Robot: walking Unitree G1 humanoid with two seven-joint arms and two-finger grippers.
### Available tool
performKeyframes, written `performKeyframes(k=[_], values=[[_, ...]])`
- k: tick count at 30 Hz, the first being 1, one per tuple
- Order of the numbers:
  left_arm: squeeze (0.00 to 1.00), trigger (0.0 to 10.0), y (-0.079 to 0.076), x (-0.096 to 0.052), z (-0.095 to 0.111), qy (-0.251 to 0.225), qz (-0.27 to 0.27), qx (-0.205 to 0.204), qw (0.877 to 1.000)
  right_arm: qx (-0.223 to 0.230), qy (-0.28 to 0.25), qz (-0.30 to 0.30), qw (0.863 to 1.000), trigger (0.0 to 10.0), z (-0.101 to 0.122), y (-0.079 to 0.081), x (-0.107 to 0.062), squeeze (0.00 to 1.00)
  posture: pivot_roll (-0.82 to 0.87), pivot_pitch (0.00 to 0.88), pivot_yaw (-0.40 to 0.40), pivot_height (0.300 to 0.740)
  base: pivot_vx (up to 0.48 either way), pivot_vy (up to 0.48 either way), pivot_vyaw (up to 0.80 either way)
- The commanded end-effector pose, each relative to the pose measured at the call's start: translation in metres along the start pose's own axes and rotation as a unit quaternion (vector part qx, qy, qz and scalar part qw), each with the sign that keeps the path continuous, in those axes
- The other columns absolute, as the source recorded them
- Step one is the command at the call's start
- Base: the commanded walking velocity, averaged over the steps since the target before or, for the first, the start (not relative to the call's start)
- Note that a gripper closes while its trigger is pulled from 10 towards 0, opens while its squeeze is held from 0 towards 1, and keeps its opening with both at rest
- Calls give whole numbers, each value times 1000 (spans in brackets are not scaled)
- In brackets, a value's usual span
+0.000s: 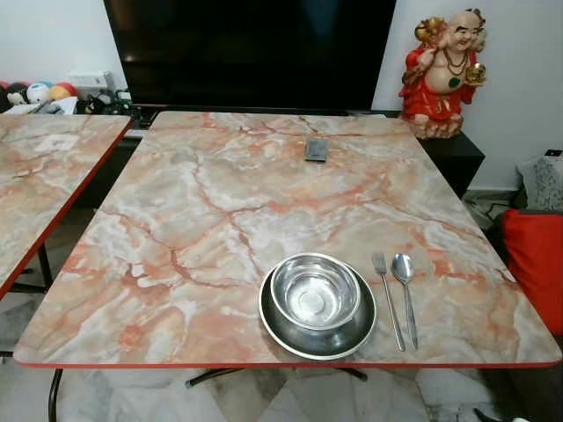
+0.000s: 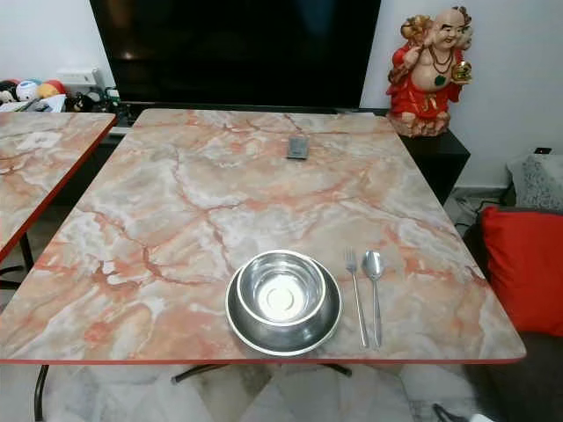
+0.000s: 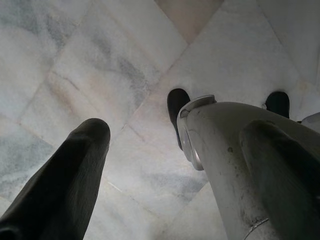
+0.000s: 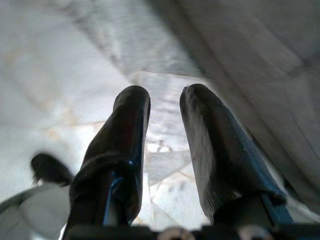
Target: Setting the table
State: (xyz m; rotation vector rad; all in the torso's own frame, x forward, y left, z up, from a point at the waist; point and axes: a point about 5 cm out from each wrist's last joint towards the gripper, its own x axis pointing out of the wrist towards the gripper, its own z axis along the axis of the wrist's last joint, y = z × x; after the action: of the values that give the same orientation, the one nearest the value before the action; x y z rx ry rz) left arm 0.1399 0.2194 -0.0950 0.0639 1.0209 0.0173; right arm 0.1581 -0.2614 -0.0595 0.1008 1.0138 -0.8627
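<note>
Both grippers hang low beside the robot's body, pointing down at the pale marble floor (image 3: pixel 100 60). Left gripper (image 3: pixel 165 165): its two black fingers are spread wide apart with nothing between them, and a silver limb of the robot with a dark foot shows past them. Right gripper (image 4: pixel 165 135): its fingers (image 4: pixel 125 145) stand a little apart, a clear gap between them, holding nothing; floor tiles lie beyond.

Up on the counter (image 1: pixel 220 202), well apart from either gripper, the place setting sits at the near edge, toward the right corner. A steel bowl (image 1: pixel 315 292) rests inside a wider steel plate (image 1: pixel 274 325), whose rim comes close to the near edge. Just beside the plate on its right lie a fork (image 1: pixel 386 297) and a spoon (image 1: pixel 406 294), side by side, handles pointing at the near edge, the fork nearer the plate.

Farther out, a small dark flat object (image 1: pixel 316 150) lies near the far edge. A second marbled counter (image 1: pixel 44 167) stands to the left. Behind are a large dark screen (image 1: pixel 251 48), a red and gold laughing figurine (image 1: pixel 442 75) by the far right corner, and a red cushion (image 1: pixel 538 264) off to the right.
</note>
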Motion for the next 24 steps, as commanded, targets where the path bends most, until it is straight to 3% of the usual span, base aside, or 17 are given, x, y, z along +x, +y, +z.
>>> performKeyframes(k=[1, 3, 4, 5, 10, 12, 14, 24], values=[[0, 10000, -1, -1, -8, 15, -1, -10, 1000, -32, -3, 42, 999, 10000, -5, 9, 3, 0, -50, 36, -43, 740, 0, 0, 0], [0, 10000, -1, -1, -7, 15, 0, -11, 1000, -78, 2, 134, 988, 10000, -14, 28, 1, 0, -46, 41, -38, 740, 0, 0, 0], [0, 10000, -1, -1, -7, 14, 2, -10, 1000, -203, -23, 204, 957, 10000, -24, 40, -4, 0, -45, 44, -36, 740, 0, 0, 0], [0, 10000, 0, -1, -7, 14, 2, -10, 1000, -235, -29, 215, 947, 10000, -27, 42, -5, 0, -45, 44, -36, 740, 0, 0, 0], [0, 10000, 1, -1, -6, 13, 6, -10, 1000, -289, -31, 297, 910, 10000, -49, 51, -12, 0, -31, 53, -21, 740, 0, 0, 0], [0, 10000, 1, -1, -6, 13, 7, -10, 1000, -288, -37, 288, 913, 10000, -47, 51, -11, 0, -31, 54, -20, 740, 0, 0, 0], [0, 10000, 2, -1, -5, 11, 8, -9, 1000, -260, -36, 271, 926, 10000, -45, 51, -10, 0, -34, 64, -12, 740, 0, 0, 0], [0, 10000, 5, -2, -5, 10, 15, -9, 1000, -261, -35, 271, 926, 10000, -39, 49, -6, 0, -8, 78, -1, 740, 0, 0, 0]])
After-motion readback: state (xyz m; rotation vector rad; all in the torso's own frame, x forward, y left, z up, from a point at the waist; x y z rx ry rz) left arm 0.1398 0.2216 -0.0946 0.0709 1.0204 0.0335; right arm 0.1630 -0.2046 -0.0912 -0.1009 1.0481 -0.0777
